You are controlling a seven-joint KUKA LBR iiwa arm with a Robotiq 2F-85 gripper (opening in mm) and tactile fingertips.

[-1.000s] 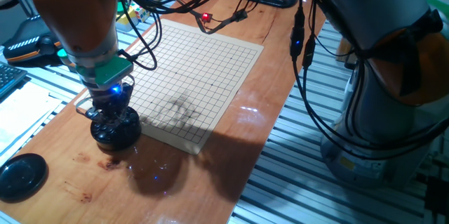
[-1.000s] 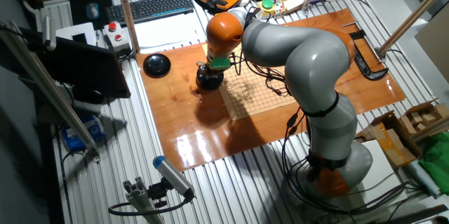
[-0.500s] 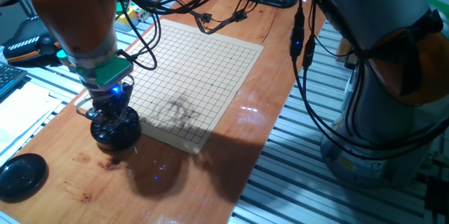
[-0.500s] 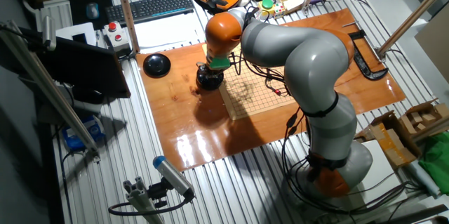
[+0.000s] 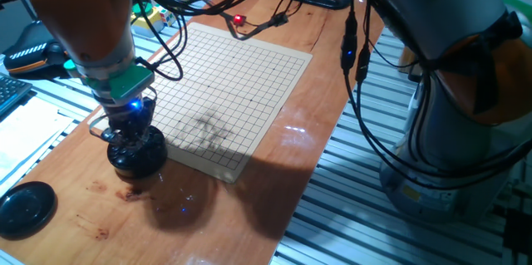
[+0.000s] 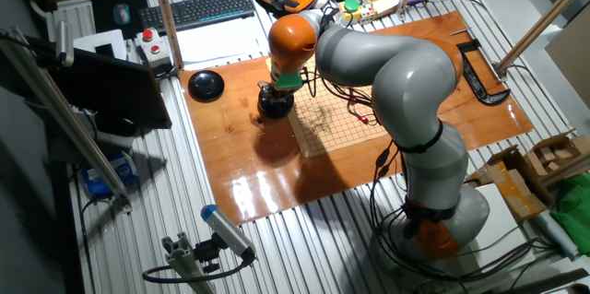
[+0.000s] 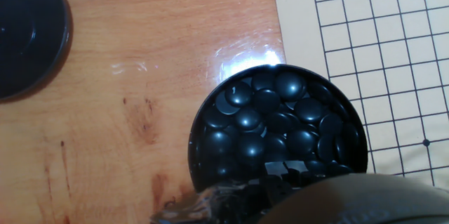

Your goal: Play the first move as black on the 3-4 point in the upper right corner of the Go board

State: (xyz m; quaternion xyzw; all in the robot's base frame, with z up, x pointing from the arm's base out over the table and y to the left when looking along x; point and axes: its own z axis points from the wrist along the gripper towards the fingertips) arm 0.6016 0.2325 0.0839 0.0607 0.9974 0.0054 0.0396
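- Black stones are filling a round black bowl (image 5: 137,155) in one fixed view, where the bowl is sitting on the wooden table (image 5: 249,203) just off the near left corner of the Go board (image 5: 220,90). The gripper (image 5: 131,132) is reaching down into the bowl from above, under a green collar and an orange arm joint (image 5: 83,12). Its fingers are hiding among the stones, so I cannot tell how wide they are standing or whether they are holding a stone. The bowl's lid (image 5: 25,207) is lying apart near the table's near left corner. No stone is lying on the board's grid.
- Seen from the other fixed view, the arm (image 6: 387,64) is bending over the board (image 6: 336,123) and holding the gripper (image 6: 276,99) over the bowl (image 6: 275,105), which is touching the board's edge on the side toward the lid (image 6: 206,84). The fingers are too small to read.
- Looking through the hand view, black stones (image 7: 280,122) are lying heaped in the bowl (image 7: 200,147), glossy and closely packed. The board (image 7: 365,48) is running along the right side, its edge just beside the bowl's rim. The lid (image 7: 28,31) is showing at the upper left corner. A blurred part of the gripper (image 7: 273,182) is covering the lower stones; its opening cannot be told.
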